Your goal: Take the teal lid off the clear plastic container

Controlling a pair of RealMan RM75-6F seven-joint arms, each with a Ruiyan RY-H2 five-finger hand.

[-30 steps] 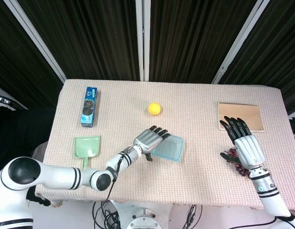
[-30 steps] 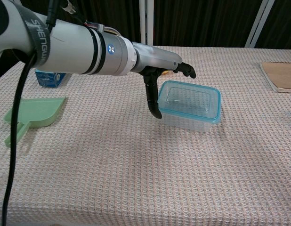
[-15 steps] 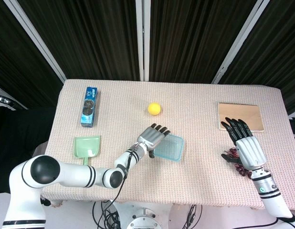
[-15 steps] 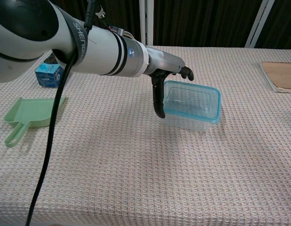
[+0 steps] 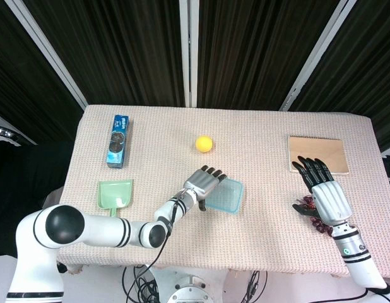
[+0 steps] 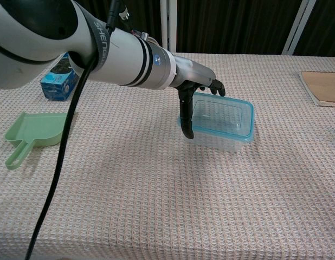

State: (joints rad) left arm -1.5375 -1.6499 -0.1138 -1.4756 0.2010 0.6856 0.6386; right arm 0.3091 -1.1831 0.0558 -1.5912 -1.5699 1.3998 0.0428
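Two hands in view; my left hand (image 6: 199,92) sits at the left end of the clear plastic container (image 6: 219,124), fingers (image 5: 211,172) bent down at the far-left edge of the teal lid (image 6: 223,115), thumb hanging down against the container's near-left corner; whether it actually grips the rim I cannot tell; lid on the container. Container stands just in front of the yellow ball (image 5: 204,144). My right hand (image 5: 324,196) is well to the right of the container, fingers straight and slightly apart, holding nothing, just in front of the brown notebook (image 5: 318,153). Green dustpan (image 5: 114,195) and blue box (image 5: 118,140) lie left of the container.
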